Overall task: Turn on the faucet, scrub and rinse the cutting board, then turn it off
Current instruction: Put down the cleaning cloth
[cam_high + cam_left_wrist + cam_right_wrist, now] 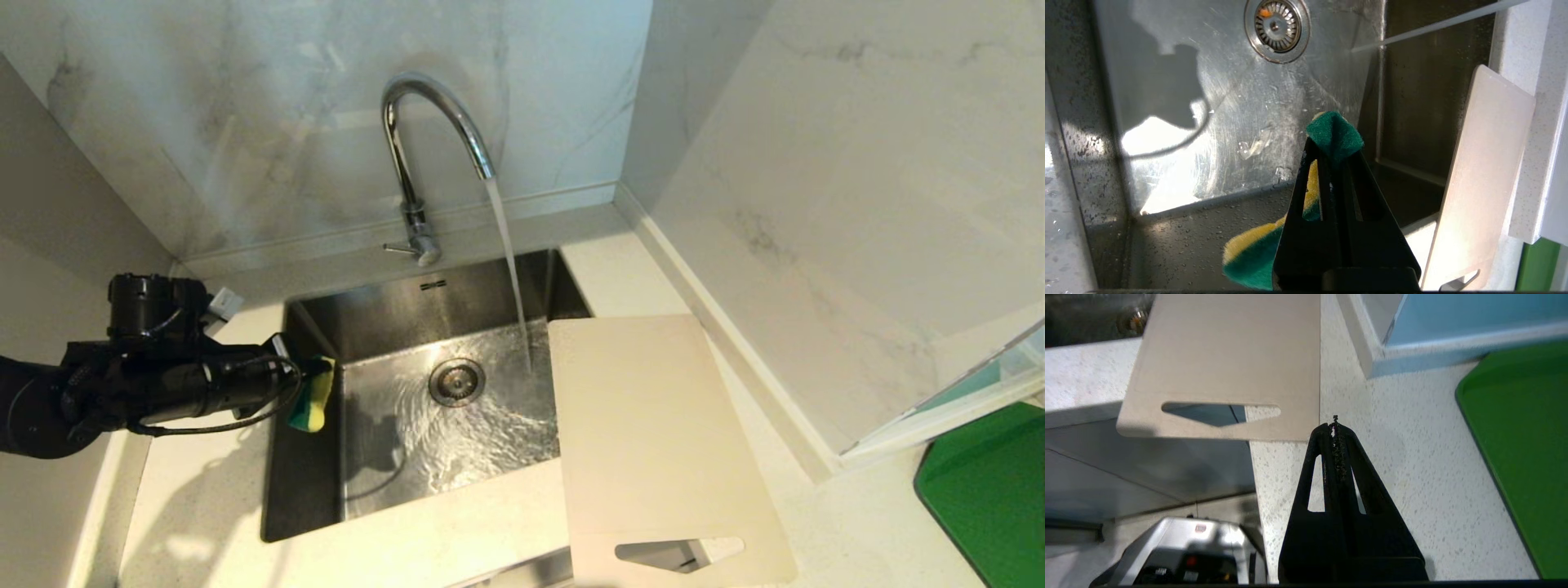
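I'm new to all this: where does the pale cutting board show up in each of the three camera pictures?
Head view: the cutting board lies right of the sink, its left part over the basin, its handle slot nearest the camera.
Left wrist view: the board stands along the right side, beyond the sponge.
Right wrist view: the board fills the upper left, its handle slot facing the right gripper.
Shared landmark: the drain.

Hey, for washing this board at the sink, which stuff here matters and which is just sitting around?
Matters: faucet, running; cutting board bridging the sink's right edge; sponge in the left gripper.
Sitting around: green tray; blue-edged panel; right gripper, empty.
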You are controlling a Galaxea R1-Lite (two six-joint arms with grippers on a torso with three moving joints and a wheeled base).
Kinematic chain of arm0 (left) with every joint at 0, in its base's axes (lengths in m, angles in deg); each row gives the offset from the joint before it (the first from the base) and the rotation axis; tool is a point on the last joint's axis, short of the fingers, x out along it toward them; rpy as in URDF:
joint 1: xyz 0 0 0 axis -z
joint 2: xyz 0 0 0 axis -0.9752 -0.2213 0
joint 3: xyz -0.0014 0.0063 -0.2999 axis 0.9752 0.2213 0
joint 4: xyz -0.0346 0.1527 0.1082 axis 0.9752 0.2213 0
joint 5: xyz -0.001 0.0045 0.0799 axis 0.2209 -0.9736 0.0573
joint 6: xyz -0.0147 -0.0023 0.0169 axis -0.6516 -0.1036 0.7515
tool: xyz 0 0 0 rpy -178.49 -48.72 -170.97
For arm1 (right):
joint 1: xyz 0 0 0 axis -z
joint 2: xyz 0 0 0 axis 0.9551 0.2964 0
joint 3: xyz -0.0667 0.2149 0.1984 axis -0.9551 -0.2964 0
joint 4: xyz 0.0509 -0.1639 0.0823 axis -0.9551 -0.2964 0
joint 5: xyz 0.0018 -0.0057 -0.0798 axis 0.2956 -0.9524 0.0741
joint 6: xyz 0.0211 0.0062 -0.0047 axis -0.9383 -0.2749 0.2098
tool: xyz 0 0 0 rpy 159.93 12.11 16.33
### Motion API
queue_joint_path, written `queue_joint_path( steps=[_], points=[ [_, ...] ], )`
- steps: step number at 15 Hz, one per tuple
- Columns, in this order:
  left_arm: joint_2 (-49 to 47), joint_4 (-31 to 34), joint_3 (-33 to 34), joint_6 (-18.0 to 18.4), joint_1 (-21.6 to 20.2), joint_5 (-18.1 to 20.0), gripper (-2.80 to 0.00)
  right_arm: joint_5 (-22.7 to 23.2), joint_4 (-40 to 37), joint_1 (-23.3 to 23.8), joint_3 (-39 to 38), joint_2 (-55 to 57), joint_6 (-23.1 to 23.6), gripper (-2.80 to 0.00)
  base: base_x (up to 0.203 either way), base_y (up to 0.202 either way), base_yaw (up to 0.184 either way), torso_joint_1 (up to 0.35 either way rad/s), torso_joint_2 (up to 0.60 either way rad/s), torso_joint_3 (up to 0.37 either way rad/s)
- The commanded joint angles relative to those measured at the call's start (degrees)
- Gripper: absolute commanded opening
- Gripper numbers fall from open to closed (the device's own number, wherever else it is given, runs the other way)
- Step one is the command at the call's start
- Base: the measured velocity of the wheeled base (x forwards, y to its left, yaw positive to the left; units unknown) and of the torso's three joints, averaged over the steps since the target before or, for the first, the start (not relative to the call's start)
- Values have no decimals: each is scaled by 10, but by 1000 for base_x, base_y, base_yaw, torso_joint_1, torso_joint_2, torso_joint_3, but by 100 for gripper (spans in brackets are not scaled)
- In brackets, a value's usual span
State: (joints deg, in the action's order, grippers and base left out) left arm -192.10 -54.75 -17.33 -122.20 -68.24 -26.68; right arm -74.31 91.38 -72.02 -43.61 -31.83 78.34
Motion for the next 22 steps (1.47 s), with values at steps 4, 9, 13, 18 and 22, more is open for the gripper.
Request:
queue_joint_path(
  steps=[4,9,13,18,22],
  points=[
    [-9,-14,0,11,-1,-1,-280,-36,-29,-7,-1,-96,-34,-280,0,0,0,0,0,0],
    [-9,-13,-1,47,-5,-18,-280,-12,-41,-7,-1,-96,24,-280,0,0,0,0,0,0],
    [-9,-8,-6,94,-23,-26,-280,-11,-41,-7,-1,-96,20,-280,0,0,0,0,0,0],
    [-12,108,-60,175,-25,-74,-280,-11,-41,-7,-1,-96,21,-280,0,0,0,0,0,0],
    [-47,176,-118,253,-76,-108,-280,-11,-41,-7,-1,-96,19,-280,0,0,0,0,0,0]
  ],
)
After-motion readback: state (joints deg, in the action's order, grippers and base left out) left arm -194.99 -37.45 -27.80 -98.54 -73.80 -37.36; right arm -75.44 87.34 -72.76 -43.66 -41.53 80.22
